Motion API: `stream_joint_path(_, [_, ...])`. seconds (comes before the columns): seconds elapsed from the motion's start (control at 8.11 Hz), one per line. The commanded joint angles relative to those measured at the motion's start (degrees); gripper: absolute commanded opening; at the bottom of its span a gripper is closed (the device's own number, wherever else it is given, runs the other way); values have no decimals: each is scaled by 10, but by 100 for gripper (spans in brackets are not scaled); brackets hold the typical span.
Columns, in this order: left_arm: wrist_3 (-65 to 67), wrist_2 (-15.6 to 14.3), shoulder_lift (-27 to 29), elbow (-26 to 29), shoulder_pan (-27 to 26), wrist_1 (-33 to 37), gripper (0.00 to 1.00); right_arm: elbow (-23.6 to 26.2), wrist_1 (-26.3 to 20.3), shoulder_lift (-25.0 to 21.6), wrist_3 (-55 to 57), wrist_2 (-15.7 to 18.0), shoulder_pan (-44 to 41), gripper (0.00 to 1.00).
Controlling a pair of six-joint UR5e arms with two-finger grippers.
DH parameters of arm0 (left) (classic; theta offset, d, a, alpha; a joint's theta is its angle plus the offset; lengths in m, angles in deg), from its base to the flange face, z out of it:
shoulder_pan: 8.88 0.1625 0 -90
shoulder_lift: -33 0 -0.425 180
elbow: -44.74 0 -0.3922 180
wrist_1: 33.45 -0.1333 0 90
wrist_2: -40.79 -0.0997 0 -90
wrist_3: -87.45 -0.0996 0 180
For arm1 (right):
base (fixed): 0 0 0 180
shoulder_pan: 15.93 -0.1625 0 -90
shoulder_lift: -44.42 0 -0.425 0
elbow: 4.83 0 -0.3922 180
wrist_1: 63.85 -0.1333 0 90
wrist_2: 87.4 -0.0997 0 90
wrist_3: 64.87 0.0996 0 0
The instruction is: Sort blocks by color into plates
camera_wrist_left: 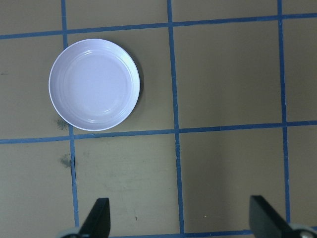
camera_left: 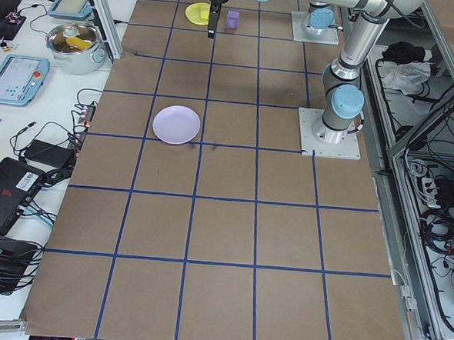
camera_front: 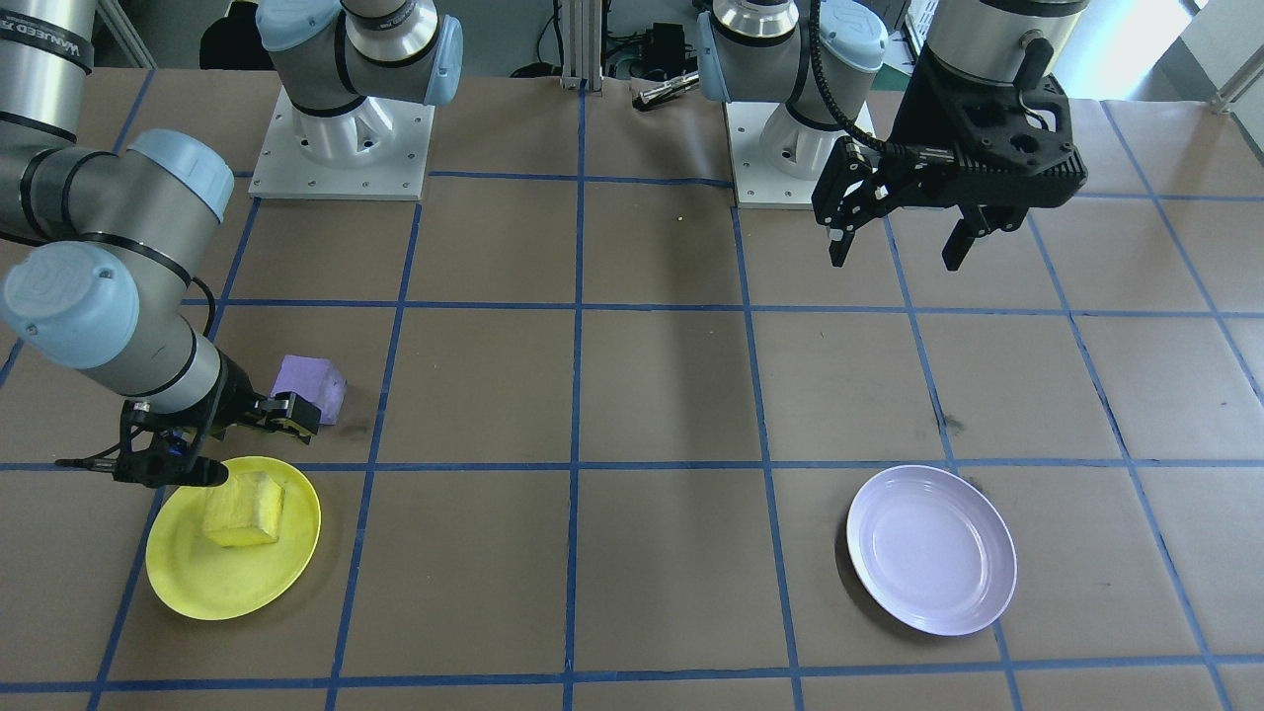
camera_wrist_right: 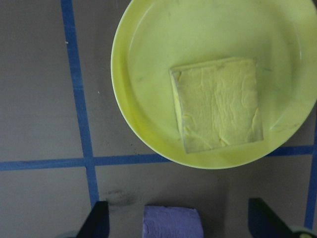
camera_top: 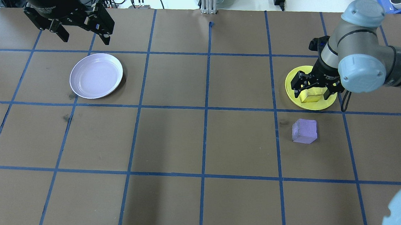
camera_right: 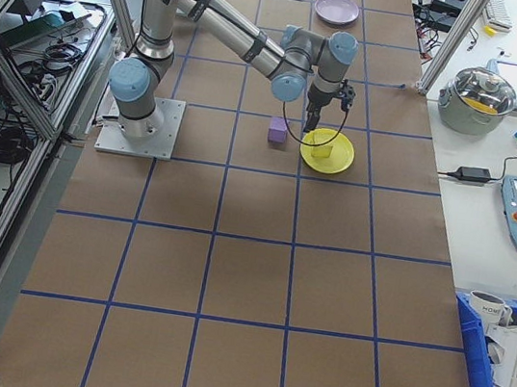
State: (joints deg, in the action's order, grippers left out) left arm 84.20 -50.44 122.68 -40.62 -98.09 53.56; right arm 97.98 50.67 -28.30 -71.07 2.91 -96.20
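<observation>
While we look down from overhead, these are the things we find:

Yellow block [camera_top: 311, 96]: lying in the yellow plate [camera_top: 292, 84] at the upper right of the overhead frame; nothing grips it.

Right gripper [camera_top: 313, 88]: our jaws stand open above the yellow block, one finger to each side, apart from it. In the wrist view both fingertips [camera_wrist_right: 97, 217] show at the bottom corners, wide apart.

Purple block [camera_top: 304, 131]: on the desk [camera_top: 198, 144] just below the yellow plate in the overhead frame, apart from its rim; its top edge shows at the bottom centre of the right wrist view.

Lavender plate [camera_top: 96, 76]: upper left of the overhead frame, well apart from both blocks, holding nothing.

Left gripper [camera_top: 85, 37]: our jaws are open, gripping nothing, raised at the upper left just above the lavender plate in the frame.
</observation>
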Motion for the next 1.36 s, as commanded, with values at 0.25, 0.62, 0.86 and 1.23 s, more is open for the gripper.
stream_joint_path(0.25, [0,0,0,1,0,0,100,144,64,-29,48,16,-1,100])
stream_joint_path(0.62, [0,-1,-5,0,0,1,100,137,66,-20,58,15,-1,63])
stream_joint_path(0.86, [-1,-3,-11,0,1,1,100,129,63,-23,58,16,-1,49])
stream_joint_path(1.23, [0,0,-5,0,1,1,100,91,55,-24,91,0,-41,45])
